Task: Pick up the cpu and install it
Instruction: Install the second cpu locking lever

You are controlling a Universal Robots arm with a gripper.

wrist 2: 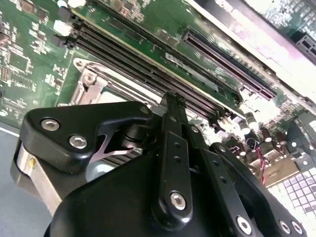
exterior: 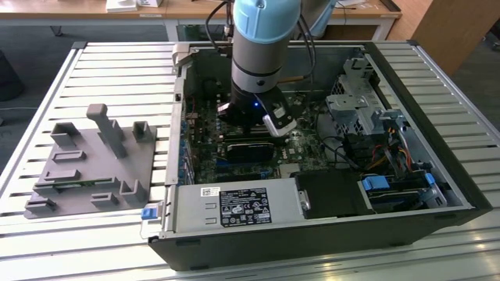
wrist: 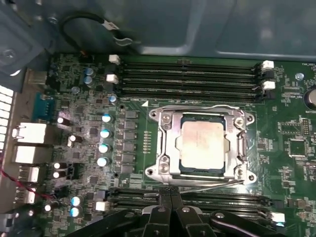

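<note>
Hovering inside open pc case [exterior: 437, 193] in exterior view: arm [exterior: 262, 52] reaches down over motherboard [exterior: 234, 167], wrist w/ small blue light just above board. Grey tray [exterior: 86, 172] sits well apart on slatted table [exterior: 93, 70], toward exterior view's left; thin green memory stick [exterior: 74, 184] lying in one of its slots. No cpu visible on tray from here.

Second wrist view: looks along gripper [wrist 2: 170, 98] body; black fingers meet at tip, closed, nothing seen betw them. Memory slots [wrist 2: 148, 64] run just beyond tip; corner of socket frame [wrist 2: 89, 84] peeks out beside linkage.

First wrist view: cpu [wrist: 203, 144] lies flat in socket [wrist: 165, 143], silvery top, dark rim, sitting square inside metal frame. Gripper tips [wrist: 170, 190] pressed together just beside frame's near edge, apart from chip, holding nothing. Thin latch lever [wrist: 217, 183] runs along that edge.

Judgement: chip looks seated already. To do well: check chip flush on all sides, no tilted corner; avoid dragging tips across lid or nearby capacitors [wrist: 104, 133]; keep any push vertical and light.
</note>
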